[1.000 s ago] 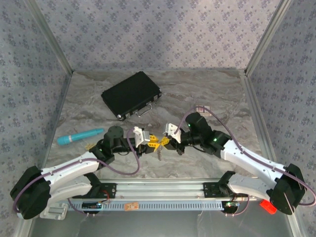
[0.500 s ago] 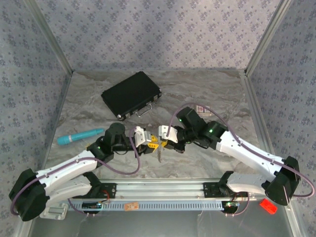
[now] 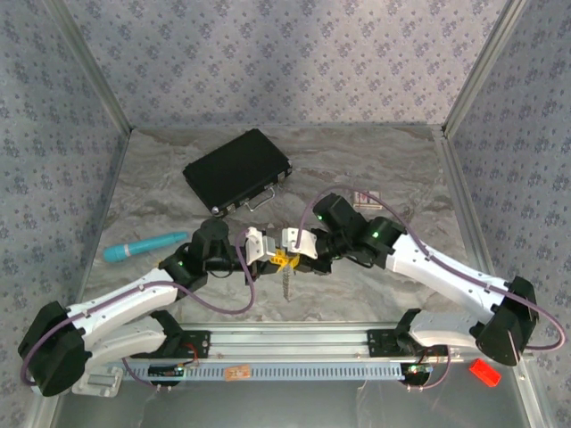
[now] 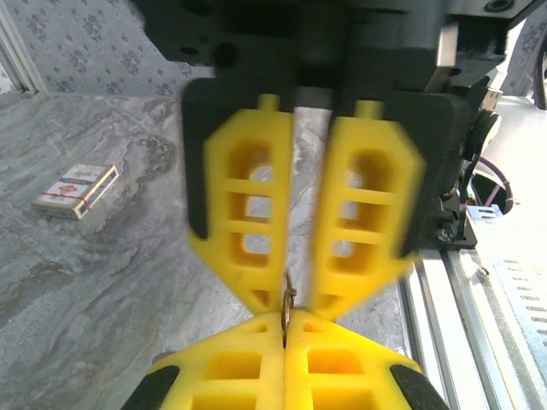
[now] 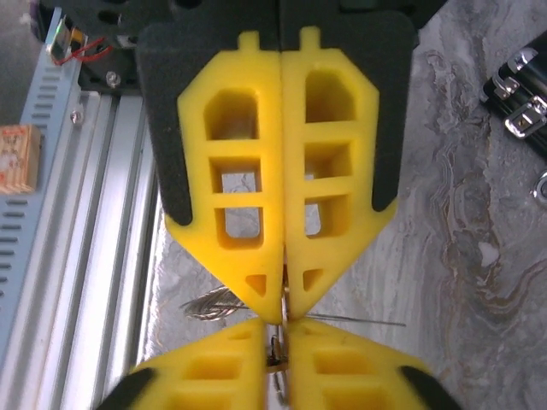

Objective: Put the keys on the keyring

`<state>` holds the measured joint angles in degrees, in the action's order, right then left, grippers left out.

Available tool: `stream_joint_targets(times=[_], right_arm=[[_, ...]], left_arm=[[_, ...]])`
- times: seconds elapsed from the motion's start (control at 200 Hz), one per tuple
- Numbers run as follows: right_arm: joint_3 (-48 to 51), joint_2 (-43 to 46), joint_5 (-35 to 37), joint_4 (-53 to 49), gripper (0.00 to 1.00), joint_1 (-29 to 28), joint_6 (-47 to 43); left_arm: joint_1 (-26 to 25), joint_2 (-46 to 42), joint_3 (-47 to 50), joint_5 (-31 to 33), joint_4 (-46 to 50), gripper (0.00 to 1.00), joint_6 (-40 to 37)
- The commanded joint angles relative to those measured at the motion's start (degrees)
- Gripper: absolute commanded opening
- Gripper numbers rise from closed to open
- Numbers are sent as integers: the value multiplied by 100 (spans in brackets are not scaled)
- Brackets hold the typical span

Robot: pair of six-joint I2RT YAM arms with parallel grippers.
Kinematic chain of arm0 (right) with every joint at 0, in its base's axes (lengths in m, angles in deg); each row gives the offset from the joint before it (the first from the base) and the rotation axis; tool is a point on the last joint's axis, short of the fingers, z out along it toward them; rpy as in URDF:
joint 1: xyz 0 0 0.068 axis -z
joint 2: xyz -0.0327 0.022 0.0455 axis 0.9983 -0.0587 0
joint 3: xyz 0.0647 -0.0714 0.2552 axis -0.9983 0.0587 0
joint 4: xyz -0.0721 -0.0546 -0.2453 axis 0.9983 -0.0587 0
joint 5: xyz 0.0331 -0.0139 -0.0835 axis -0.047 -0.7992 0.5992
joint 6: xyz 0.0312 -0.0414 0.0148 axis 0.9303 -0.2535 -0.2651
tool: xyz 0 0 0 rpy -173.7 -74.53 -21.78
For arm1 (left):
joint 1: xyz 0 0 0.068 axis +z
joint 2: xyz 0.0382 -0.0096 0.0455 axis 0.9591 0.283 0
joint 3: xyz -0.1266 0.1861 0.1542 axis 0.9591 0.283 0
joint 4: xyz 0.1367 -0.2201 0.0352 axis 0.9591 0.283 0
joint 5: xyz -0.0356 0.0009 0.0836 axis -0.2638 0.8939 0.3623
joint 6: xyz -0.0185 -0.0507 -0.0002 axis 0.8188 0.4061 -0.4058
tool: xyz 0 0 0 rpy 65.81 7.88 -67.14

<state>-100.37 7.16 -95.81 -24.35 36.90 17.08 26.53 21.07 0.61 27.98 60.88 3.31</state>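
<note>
The left gripper (image 4: 285, 331) and right gripper (image 3: 292, 258) meet tip to tip, the left pinched fully together, the right slightly parted. A key (image 3: 286, 285) dangles just beneath their tips. The thin keyring (image 4: 288, 301) is clamped in the left tips and pokes into the right's narrow gap.

white shells, black joints, yellow fingers

both the left arm (image 3: 125, 301) and the right arm (image 3: 439, 273) have glossy white shells between rounded black joint housings. a purple cable (image 3: 251, 283) runs along each. the fingers (image 5: 235, 152) are yellow plastic lattices with square cut-outs, seated in matte black backing plates.
</note>
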Motion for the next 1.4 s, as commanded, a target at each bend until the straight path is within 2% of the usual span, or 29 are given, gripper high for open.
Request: stream_joint_targets(times=[0.0, 0.075, 0.185, 0.305, 0.455, 0.964, 1.034, 1.144, 1.199, 1.319, 1.394], right_arm=[[501, 636, -387, 860, 34, 295, 512], [1063, 1077, -734, 1586, 40, 572, 1017], [1678, 1444, -911, 2383, 42, 676, 1588], [1999, 1609, -886, 2791, 42, 684, 1865], [2104, 1648, -948, 2962, 41, 684, 1905], [1960, 1280, -1131, 2858, 21, 695, 1765], [1907, 1222, -1170, 2849, 16, 696, 1737], [1809, 1167, -1276, 2829, 0, 698, 1705], [1742, 1171, -1298, 2725, 0, 694, 1633], [1474, 1156, -1259, 2138, 0, 701, 1306], [1241, 1085, -1180, 1665, 0, 694, 1023]], left_arm=[[-31, -71, -18, -112, -354, 0, 61], [-34, -107, 192, -88, -788, 0, 242], [-27, -22, 417, -92, -1442, 0, 533], [-28, 76, 577, -115, -2003, 0, 779], [-26, 173, 620, -210, -2230, 0, 865], [-27, 307, 646, -386, -2571, 0, 1071], [-28, 307, 654, -399, -2588, 0, 1084], [-33, 297, 649, -392, -2579, 0, 1090], [-27, 264, 631, -333, -2457, 0, 1049], [-32, 60, 497, -114, -1656, 10, 696], [-33, -70, 398, 9, -1153, 22, 450]])
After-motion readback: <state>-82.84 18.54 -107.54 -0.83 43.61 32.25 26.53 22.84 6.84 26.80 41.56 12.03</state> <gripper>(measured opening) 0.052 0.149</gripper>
